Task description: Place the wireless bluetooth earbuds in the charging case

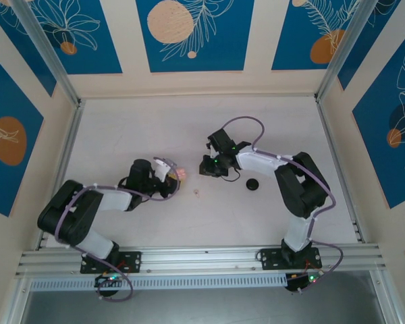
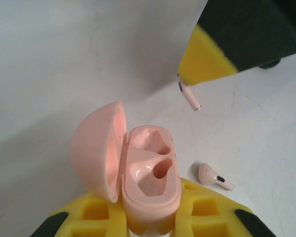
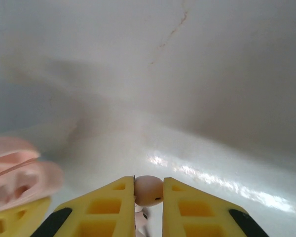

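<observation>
The pale pink charging case (image 2: 150, 173) stands open, lid (image 2: 98, 148) swung left, both sockets empty. My left gripper (image 2: 149, 196) is shut on its base; from above the case (image 1: 177, 176) shows at that gripper (image 1: 170, 181). My right gripper (image 3: 148, 186) is shut on a pink earbud (image 3: 148, 190), bulb pinched between the yellow fingers. In the left wrist view its stem (image 2: 190, 96) hangs from the right gripper's finger (image 2: 204, 61), above and to the right of the case. Another pink earbud (image 2: 214, 177) lies on the table right of the case, also seen from above (image 1: 196, 192).
A black round case (image 1: 252, 184) rests on the white table (image 1: 189, 128) just right of my right gripper (image 1: 206, 166). Panelled walls and metal rails (image 1: 337, 162) enclose the table. The pink case (image 3: 15, 173) sits at the left edge of the right wrist view.
</observation>
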Robot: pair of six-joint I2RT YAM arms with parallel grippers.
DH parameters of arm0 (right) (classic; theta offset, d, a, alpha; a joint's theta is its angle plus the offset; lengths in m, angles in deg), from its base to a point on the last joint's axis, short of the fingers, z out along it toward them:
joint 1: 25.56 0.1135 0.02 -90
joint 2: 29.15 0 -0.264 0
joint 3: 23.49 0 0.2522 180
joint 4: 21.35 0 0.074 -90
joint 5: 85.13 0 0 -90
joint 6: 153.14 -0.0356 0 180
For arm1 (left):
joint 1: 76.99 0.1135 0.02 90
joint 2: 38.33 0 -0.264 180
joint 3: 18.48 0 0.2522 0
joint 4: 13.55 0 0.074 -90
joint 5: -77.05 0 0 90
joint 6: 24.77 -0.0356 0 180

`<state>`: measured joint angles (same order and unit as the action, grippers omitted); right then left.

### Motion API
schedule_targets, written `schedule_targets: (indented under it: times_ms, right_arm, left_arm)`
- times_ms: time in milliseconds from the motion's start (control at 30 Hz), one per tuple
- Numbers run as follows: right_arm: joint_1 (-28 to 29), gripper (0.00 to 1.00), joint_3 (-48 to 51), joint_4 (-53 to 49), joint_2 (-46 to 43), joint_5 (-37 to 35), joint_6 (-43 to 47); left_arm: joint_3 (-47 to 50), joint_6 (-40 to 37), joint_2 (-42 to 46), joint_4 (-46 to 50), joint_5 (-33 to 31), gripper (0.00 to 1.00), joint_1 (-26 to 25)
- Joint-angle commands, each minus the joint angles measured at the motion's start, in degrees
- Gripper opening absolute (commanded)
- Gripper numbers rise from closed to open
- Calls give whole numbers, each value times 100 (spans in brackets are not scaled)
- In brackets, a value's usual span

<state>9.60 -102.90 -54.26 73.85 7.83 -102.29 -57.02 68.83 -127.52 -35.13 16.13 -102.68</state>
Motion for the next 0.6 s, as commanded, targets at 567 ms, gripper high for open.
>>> schedule_targets:
  times_ms: [567]
  right_arm:
    - [416,16,831,1648,-1048,-311,518]
  left_arm:
    - [-133,-40,-925,-2191,1259,16,-190]
